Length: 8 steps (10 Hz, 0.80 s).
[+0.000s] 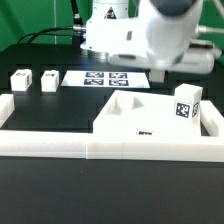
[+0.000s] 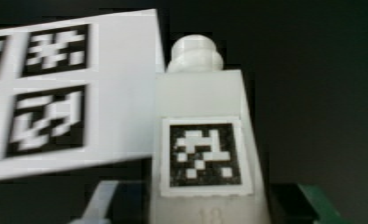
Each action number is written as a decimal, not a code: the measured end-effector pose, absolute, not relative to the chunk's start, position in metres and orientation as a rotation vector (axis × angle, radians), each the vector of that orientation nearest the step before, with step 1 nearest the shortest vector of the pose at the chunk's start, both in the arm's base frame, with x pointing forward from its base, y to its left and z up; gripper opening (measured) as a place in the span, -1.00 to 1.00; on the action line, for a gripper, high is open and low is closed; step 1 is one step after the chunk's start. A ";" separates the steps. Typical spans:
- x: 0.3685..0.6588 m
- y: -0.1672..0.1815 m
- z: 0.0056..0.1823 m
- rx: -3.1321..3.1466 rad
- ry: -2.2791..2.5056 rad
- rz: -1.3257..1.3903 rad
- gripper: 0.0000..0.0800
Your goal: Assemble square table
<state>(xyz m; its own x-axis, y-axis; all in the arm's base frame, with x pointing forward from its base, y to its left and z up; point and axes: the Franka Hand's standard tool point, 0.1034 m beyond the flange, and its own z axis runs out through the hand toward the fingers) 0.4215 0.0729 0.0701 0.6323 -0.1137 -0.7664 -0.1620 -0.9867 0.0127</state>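
Note:
In the wrist view my gripper [image 2: 202, 203] is shut on a white table leg [image 2: 202, 110]. Its fingers [image 2: 113, 198] press both sides of the leg's tagged end, and its screw tip points away, over the black table beside the marker board [image 2: 56, 90]. In the exterior view the end of this leg shows below the blurred white hand [image 1: 165, 35]. The square tabletop [image 1: 150, 120] lies in the corner of the border wall at the exterior view's right. One leg [image 1: 187, 103] stands upright at its right edge. Two more legs [image 1: 20, 80] [image 1: 48, 80] lie at the back left.
The marker board [image 1: 108, 78] lies flat at the back middle. The long low white border wall [image 1: 60, 143] runs along the front and up both sides. The arm's base [image 1: 105, 25] stands at the back.

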 end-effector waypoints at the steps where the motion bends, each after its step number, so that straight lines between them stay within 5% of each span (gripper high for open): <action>1: 0.431 0.061 0.091 -2.769 0.237 1.295 -0.27; 3: 0.444 0.041 0.123 -2.781 0.263 1.247 -0.27; 6: 0.454 0.041 0.120 -2.841 0.257 1.103 -0.27; 8: 0.504 0.012 0.149 -2.930 0.200 0.884 -0.27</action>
<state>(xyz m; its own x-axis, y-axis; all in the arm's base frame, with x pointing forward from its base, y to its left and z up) 0.5039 0.0116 0.1491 0.8254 -0.1026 -0.5551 -0.1457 -0.9887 -0.0339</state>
